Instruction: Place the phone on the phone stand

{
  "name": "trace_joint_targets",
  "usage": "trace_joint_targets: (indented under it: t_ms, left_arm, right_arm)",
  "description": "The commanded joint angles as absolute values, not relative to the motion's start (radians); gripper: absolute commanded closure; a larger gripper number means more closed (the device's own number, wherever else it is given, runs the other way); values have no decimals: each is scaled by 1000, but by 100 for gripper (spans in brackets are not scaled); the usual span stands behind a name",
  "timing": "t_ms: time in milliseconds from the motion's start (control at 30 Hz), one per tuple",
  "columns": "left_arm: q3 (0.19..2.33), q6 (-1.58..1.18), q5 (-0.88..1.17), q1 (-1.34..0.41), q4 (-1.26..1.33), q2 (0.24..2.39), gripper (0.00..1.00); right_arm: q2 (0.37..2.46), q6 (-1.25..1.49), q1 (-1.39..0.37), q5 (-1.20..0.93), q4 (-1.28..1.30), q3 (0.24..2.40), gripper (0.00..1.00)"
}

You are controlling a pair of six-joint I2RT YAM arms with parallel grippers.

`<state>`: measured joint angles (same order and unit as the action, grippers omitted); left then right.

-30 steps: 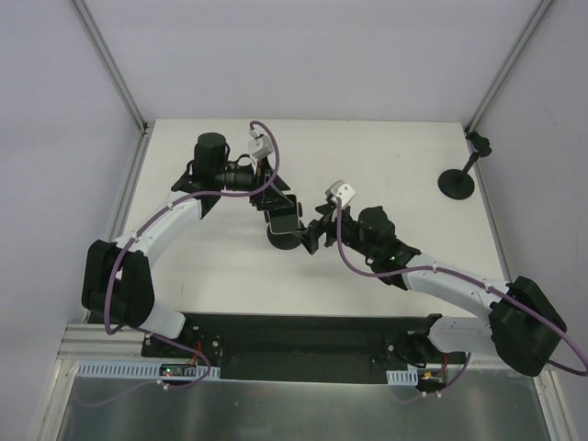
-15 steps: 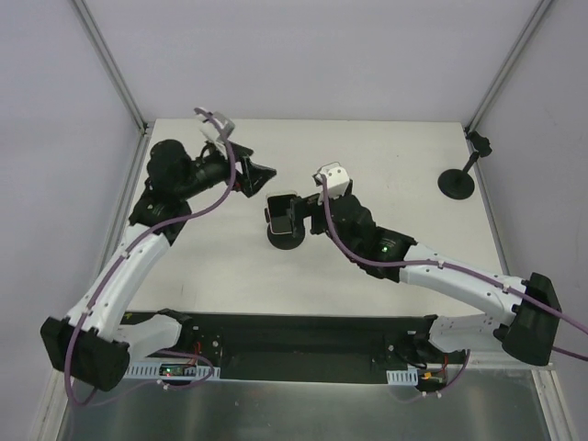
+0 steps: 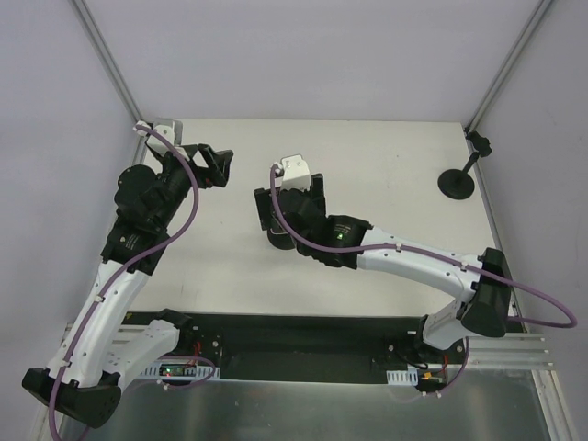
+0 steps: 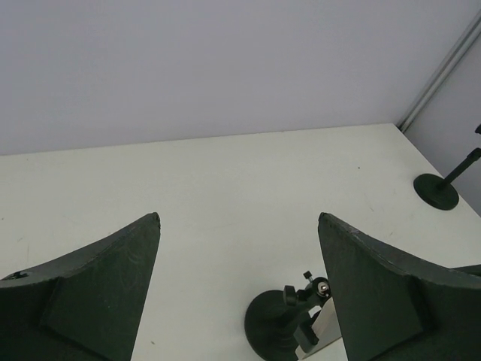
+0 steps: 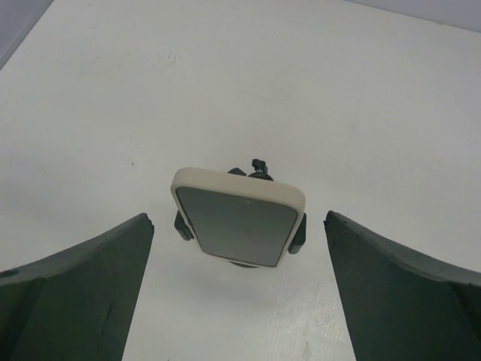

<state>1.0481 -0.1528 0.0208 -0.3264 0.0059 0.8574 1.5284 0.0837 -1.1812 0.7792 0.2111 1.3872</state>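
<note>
The phone (image 5: 239,218), dark screen in a white case, sits clamped in the black phone stand (image 5: 298,233), tilted back, on the white table. My right gripper (image 5: 239,226) is open and empty. Its fingers stand wide on either side of the phone without touching it. In the top view the right wrist (image 3: 292,197) covers the phone, and only the stand's round base (image 3: 278,242) shows. My left gripper (image 3: 216,165) is open and empty, raised to the left of the stand. Its view shows the stand base (image 4: 276,331) and the case edge (image 4: 328,322).
A second black stand (image 3: 457,182) is at the table's far right, also in the left wrist view (image 4: 437,188). Frame posts stand at the back corners (image 3: 138,124). A black strip (image 3: 303,335) runs along the near edge.
My left arm has drawn back to the left and risen away from the stand. My right gripper has swung over the stand and hangs open around the phone, which stays in the clamp.
</note>
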Motion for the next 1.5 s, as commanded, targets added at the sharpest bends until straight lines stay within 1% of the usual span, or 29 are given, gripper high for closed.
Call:
trace_joint_targets:
  t_ms: [0, 100, 267, 467, 567, 667, 700, 767, 800, 867, 900, 967, 1000, 1067, 1100, 1167, 1200, 1467]
  left_arm:
    - [1043, -149, -31, -334, 11, 838, 16]
    - [1042, -146, -44, -344, 9, 839, 16]
    - [1042, -153, -51, -353, 9, 844, 16]
    - [1040, -153, -66, -354, 5, 845, 17]
    - [1042, -156, -63, -354, 5, 848, 17]
    - [1043, -161, -67, -354, 5, 851, 17]
    - [1043, -164, -72, -354, 6, 853, 17]
    - [1043, -163, -72, -354, 5, 854, 17]
    - [1043, -163, -71, -354, 5, 856, 17]
    - [1045, -163, -74, -354, 5, 862, 17]
    - [1046, -161, -75, -354, 6, 858, 17]
    - [1046, -161, -80, -354, 5, 865, 17]
    - [1048, -160, -81, -354, 5, 865, 17]
    - [1049, -160, -84, -354, 5, 868, 17]
    - [1052, -160, -84, -354, -17, 870, 18]
    - [1052, -161, -84, -354, -20, 874, 18]
    - [1054, -160, -84, -354, -21, 874, 18]
    - [1063, -158, -89, -356, -32, 885, 18]
  right_arm:
    - [1549, 86, -1190, 844, 271, 1456, 0]
    - [1580, 98, -1192, 821, 285, 1485, 0]
    - [1637, 147, -1195, 888, 345, 1558, 0]
    - [1681, 187, -1195, 933, 364, 1586, 0]
    - [1692, 198, -1193, 923, 359, 1586, 2]
    - [1703, 201, -1192, 931, 354, 1591, 7]
    - [1706, 204, -1192, 940, 350, 1589, 11]
    - [1713, 203, -1192, 954, 333, 1588, 15]
    - [1718, 202, -1190, 963, 328, 1589, 21]
    - [1726, 212, -1186, 979, 318, 1588, 29]
    - [1729, 213, -1183, 995, 307, 1589, 41]
    - [1732, 196, -1175, 1000, 257, 1578, 52]
    - [1736, 190, -1172, 1002, 241, 1578, 64]
    - [1744, 155, -1163, 1009, 182, 1578, 74]
    - [1747, 120, -1158, 1011, 145, 1574, 86]
    - [1756, 34, -1149, 1026, 53, 1577, 98]
    - [1758, 8, -1143, 1025, 25, 1580, 99]
    - [1785, -179, -1088, 1015, -207, 1571, 99]
